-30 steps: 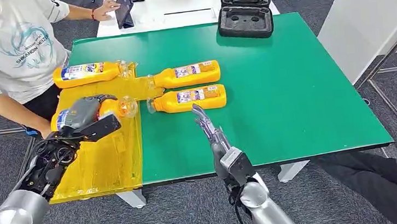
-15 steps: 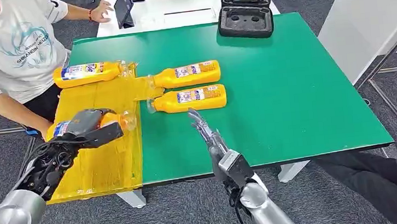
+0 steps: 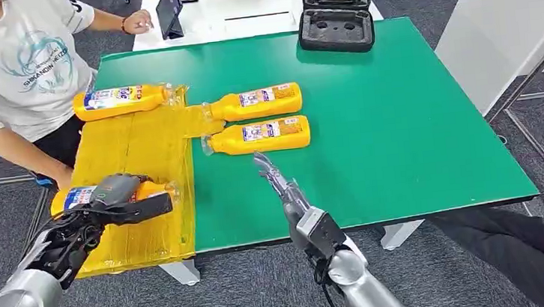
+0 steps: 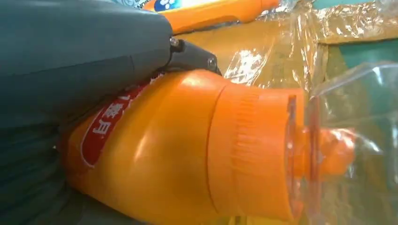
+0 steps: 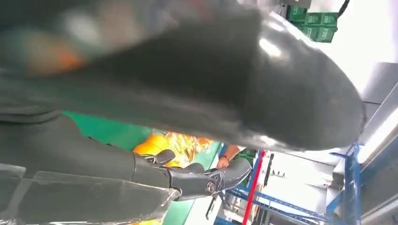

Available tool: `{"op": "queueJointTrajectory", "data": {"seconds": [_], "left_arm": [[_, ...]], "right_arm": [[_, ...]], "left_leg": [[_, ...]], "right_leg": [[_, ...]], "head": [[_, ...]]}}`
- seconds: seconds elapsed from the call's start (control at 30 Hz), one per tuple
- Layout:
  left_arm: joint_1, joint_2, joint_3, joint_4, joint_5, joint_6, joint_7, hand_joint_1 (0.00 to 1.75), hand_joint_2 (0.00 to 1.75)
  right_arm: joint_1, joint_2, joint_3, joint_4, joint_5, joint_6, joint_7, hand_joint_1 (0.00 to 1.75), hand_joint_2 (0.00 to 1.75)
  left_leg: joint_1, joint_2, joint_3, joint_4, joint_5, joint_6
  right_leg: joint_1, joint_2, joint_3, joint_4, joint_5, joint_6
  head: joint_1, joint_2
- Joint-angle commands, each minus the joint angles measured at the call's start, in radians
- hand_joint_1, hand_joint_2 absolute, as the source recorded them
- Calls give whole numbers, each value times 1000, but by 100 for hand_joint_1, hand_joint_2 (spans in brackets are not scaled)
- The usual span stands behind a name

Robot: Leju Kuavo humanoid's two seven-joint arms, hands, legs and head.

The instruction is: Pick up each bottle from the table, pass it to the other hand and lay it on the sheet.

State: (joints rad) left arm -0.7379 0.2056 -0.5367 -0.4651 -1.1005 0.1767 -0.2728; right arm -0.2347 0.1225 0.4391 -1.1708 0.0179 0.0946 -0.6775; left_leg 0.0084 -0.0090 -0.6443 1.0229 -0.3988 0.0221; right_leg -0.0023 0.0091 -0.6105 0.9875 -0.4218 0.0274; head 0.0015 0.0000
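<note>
Green tabletop [image 3: 402,126] runs out ahead of me, a crinkled yellow plastic sheet [image 3: 136,144] covering the side under my left arm. Nearest, my left hand [image 3: 104,203] grips an orange plastic bottle with a clear cap and blue-and-white label [image 3: 77,197], held on its side over the near end of the sheet; in the left wrist view a finger lies across the bottle's shoulder [image 4: 187,154]. My right hand [image 3: 275,177] hovers above the bare green with its fingers stretched straight forward, holding nothing. Just beyond its fingertips lies a second orange bottle [image 3: 260,136] on the green, cap toward the sheet. Past that, a third orange bottle [image 3: 256,102] lies parallel, its cap end on the sheet's edge. Well ahead of my left hand, a fourth orange bottle [image 3: 117,102] rests on the sheet's far end. Beside that arm stands a person in a white printed T-shirt [image 3: 12,66]. Farthest off, an open black moulded case [image 3: 335,16] sits at the table's far edge.
</note>
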Motion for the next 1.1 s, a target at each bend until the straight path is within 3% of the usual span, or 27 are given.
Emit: {"op": "queueJointTrajectory", "data": {"seconds": [0.03,0.33,0.4,0.43,0.47,0.5,0.53,0.67,0.7,1.1], "left_arm": [[-26,-9,-45,107,6,-44,-12,175,175],[-42,-1,-52,113,-8,-112,-37,175,175],[-43,3,-53,119,-9,-138,-38,166,175],[-39,5,-43,120,3,-155,-48,103,175],[-37,7,-45,123,2,-175,-56,63,175],[-31,7,-36,123,13,-183,-61,30,175],[-23,8,-33,126,18,-195,-65,9,175],[-6,6,-9,133,56,-240,-107,0,175],[-4,6,-8,133,56,-240,-107,0,0],[23,7,47,123,135,-285,-162,0,0]], "right_arm": [[-48,4,-22,78,4,4,3,0,0],[-59,10,-23,97,6,12,1,0,0],[-65,14,-21,107,7,12,2,0,0],[-67,16,-21,111,7,11,2,0,0],[-68,16,-21,113,8,11,2,0,0],[-69,17,-20,115,8,10,2,0,0],[-66,17,-21,112,9,10,3,0,0],[-53,15,-22,96,10,10,7,0,0],[-53,15,-23,96,10,10,7,0,0],[-42,16,-23,93,13,13,14,0,0]], "left_leg": [[0,3,6,-1,-2,-1],[0,2,5,-1,-1,0],[0,3,7,-1,-1,-1],[0,3,5,-1,-1,0],[0,3,7,-2,-2,-1],[0,4,6,-2,-1,-1],[0,4,9,-2,-2,-1],[-1,3,8,-2,-1,0],[0,4,10,-3,-2,-1],[-1,3,14,-3,-2,-2]], "right_leg": [[0,1,5,-1,-1,0],[0,1,4,-1,0,0],[0,1,6,-1,-1,0],[0,2,4,-1,0,0],[0,2,6,-1,-1,0],[0,2,5,-1,-1,0],[0,3,8,-2,-1,0],[0,2,6,-1,-1,0],[0,3,8,-2,-1,0],[0,2,13,-2,-1,-1]], "head": [[0,0],[0,0],[0,0],[0,0],[0,0],[0,0],[0,0],[0,0],[0,0],[0,0]]}}
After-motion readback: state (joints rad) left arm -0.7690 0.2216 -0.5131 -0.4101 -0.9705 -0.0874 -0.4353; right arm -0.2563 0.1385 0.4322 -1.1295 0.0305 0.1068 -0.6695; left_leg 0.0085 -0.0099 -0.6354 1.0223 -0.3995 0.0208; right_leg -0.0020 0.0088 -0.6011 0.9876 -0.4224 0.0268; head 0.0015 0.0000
